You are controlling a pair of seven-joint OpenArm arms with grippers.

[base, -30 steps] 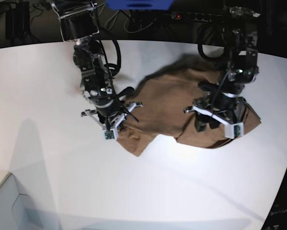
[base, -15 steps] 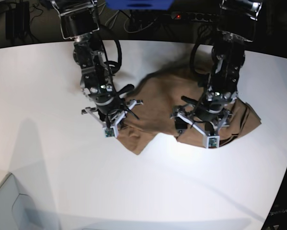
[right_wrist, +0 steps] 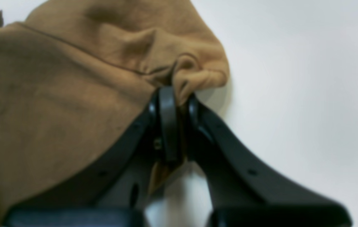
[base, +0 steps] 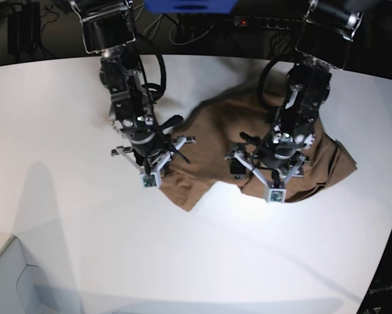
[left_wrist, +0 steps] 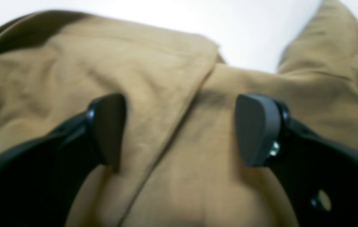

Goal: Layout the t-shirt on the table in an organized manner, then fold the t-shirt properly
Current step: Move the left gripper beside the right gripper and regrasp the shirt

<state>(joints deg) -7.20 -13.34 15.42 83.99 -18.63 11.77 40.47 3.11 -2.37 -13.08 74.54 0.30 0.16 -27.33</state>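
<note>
Since a second earlier, our left arm had swung inward from the t-shirt's [base: 261, 131] outer edge toward its middle, and our left gripper [base: 266, 169] had gone from partly spread to fully spread. Our right arm had stayed where it was.

We saw the tan-brown t-shirt lying crumpled on the white worktop [base: 52, 131], spread in an uneven shape between our two arms, with one pointed flap reaching toward the near side in the base view. It was far from flat: folds and overlapping layers ran across it, and in the left wrist view one layer of the t-shirt [left_wrist: 179, 176] lay over another along a slanted edge.

Our left gripper [left_wrist: 180, 129] hung just over that overlap, its jaws wide apart, with cloth showing between them and nothing pinched. Whether the tips touched the fabric, we could not tell.

Our right gripper [base: 158, 163] sat at the opposite edge of the shirt. In the right wrist view our right gripper [right_wrist: 174, 104] had its jaws pressed together on a bunched bit of the t-shirt's [right_wrist: 56, 94] edge, with the puckered cloth bulging just past the tips and the bare worktop [right_wrist: 308, 94] beside it.
</note>
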